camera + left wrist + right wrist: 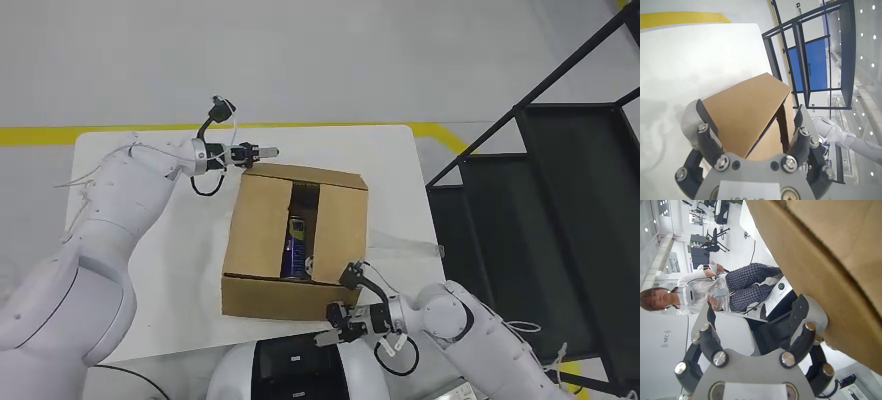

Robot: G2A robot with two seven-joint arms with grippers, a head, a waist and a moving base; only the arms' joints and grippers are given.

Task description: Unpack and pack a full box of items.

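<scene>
Table (pixel 390 170): white, carries one cardboard box (pixel 295 240); yellow floor line (pixel 60 133) beyond it, black rack (pixel 540 200) on the right arm's side.
Left gripper (pixel 262 153): released, fingers spread wide, nothing between them.
Box vs left gripper: directly ahead of the fingertips. The gripper sits at the box's far corner at flap height. In the left wrist view the brown top flap runs away from the fingers (pixel 702 113). Can't tell whether they touch.
Right gripper (pixel 335 335): released too, fingers apart, nothing held.
Box vs right gripper: just beside it, at the opposite, near corner. In the right wrist view the back of one finger (pixel 810 313) sits right at the cardboard wall, and the other finger is clear of the box.
Flaps: top flaps folded mostly down, with a gap along the middle.
Can (pixel 295 245): blue, inside the box, seen through that gap, between the two grippers and well apart from both.
</scene>
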